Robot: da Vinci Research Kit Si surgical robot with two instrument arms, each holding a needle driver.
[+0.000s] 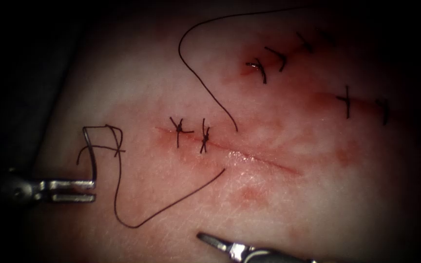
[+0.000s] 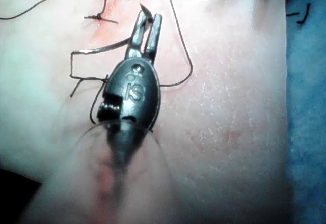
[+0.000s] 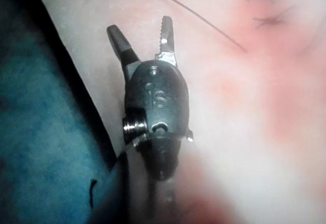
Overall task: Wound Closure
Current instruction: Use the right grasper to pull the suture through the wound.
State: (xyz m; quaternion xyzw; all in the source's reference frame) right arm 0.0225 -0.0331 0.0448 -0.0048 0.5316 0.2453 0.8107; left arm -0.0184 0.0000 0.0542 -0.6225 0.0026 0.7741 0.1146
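Left tool (image 1: pixel 81 191), jaws parted, touching the needle (image 1: pixel 92 151) near one end, grip unclear. Needle out of the tissue (image 1: pixel 317 195), left of the cut (image 1: pixel 249 158), curving up from the jaw tips. Thread (image 1: pixel 162 210) looping off it toward the cut. Right tool (image 3: pixel 145 38) splayed wide, holding nothing, near the tissue's edge.

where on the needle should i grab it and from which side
Probably the middle of the needle's curve, clear of its upper end where the thread loops and crosses. It lies off the left end of the cut, arcing down toward the left tool, whose jaws stand open right by its lower end. Come from the left with that tool, jaws square across the curve.
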